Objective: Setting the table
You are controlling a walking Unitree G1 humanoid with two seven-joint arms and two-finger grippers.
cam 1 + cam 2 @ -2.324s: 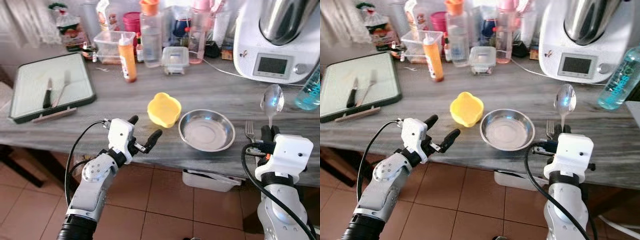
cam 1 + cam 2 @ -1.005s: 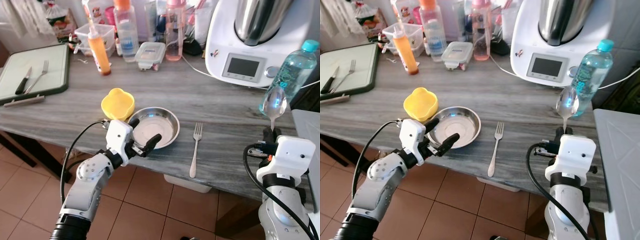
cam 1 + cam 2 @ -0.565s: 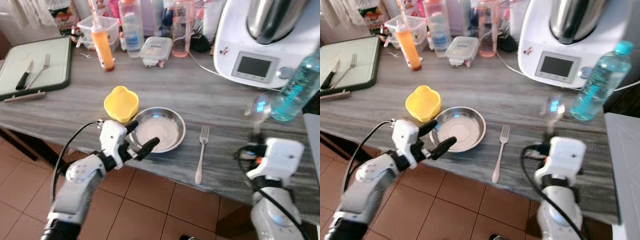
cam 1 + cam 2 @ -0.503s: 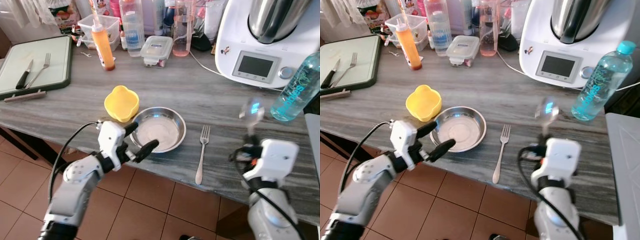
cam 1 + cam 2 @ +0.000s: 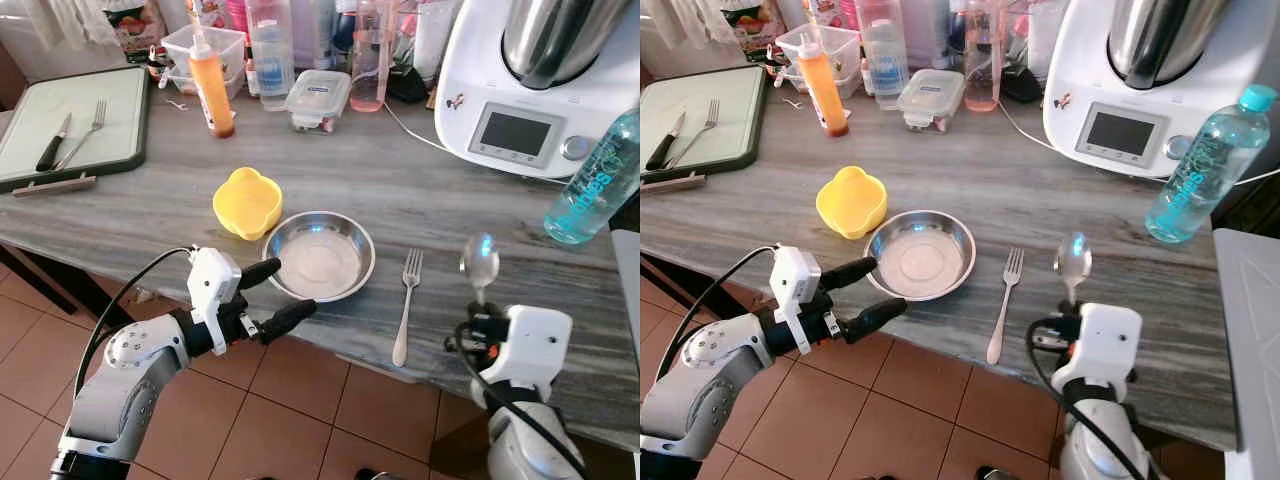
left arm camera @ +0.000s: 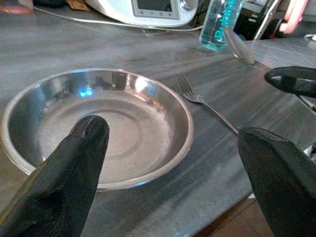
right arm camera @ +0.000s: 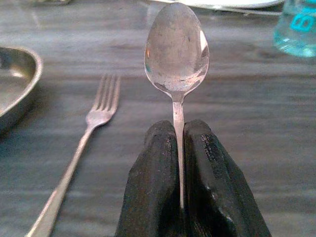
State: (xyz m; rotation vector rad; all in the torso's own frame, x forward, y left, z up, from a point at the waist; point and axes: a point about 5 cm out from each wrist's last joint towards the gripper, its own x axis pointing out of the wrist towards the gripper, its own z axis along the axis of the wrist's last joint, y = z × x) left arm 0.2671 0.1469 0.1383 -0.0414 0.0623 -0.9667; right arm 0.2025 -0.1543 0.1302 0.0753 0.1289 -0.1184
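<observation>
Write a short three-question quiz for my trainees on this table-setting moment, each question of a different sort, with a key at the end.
1. True or false: the right gripper is shut on the spoon, bowl end pointing away from the fingers.
2. Which lies nearest the fork on the robot's left? A) steel bowl B) yellow cup C) water bottle
3. Fill in: the left gripper hovers open at the table edge, in front of the ______ bowl.

Key: 1 true; 2 A; 3 steel.
</observation>
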